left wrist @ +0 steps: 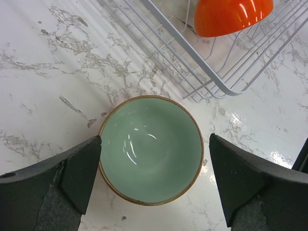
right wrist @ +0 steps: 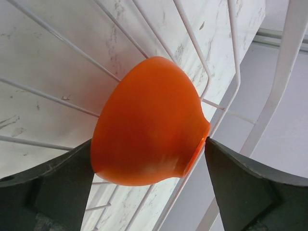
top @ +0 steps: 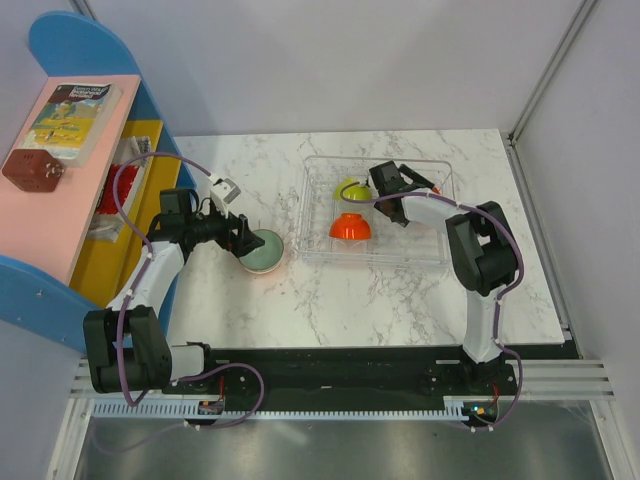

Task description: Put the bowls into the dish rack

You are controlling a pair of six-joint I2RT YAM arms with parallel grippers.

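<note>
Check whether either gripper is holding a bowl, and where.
Left gripper: nothing, open above the mint bowl. Right gripper: astride the orange bowl, at its sides; grip cannot be told.

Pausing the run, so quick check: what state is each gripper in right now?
Left gripper: open, above the mint bowl, not holding it.
Right gripper: open around the orange bowl, seemingly not gripping it.
</note>
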